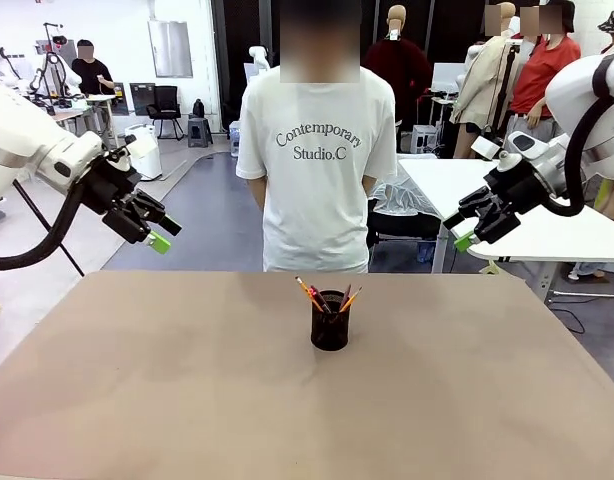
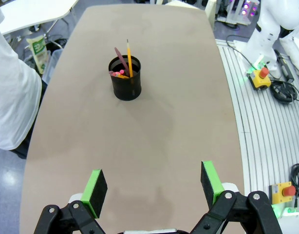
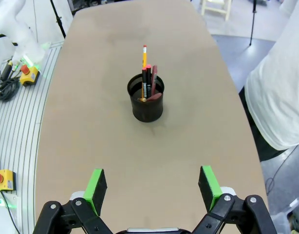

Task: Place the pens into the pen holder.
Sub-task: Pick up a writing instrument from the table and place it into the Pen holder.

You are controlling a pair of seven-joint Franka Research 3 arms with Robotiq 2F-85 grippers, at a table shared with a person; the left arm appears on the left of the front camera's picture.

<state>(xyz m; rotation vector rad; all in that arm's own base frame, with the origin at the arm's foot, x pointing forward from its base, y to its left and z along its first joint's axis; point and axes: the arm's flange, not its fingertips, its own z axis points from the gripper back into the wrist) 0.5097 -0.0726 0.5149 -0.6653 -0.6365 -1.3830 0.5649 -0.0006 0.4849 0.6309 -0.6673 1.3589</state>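
smooth tan table: black cylindrical pen holder holds slim pens; left gripper and right gripper gape (both empty).

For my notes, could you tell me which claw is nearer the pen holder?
Right, slightly. The right claw hangs open up and right of the pen holder; the left claw hangs open farther up-left.

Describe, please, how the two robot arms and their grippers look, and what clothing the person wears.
Both arms have glossy white shells with a thick black cable looping beside each. The left gripper and right gripper are black, angular linkages; each finger ends in a bright green pad. The person wears a white short-sleeved T-shirt printed "Contemporary Studio.C" in dark letters.
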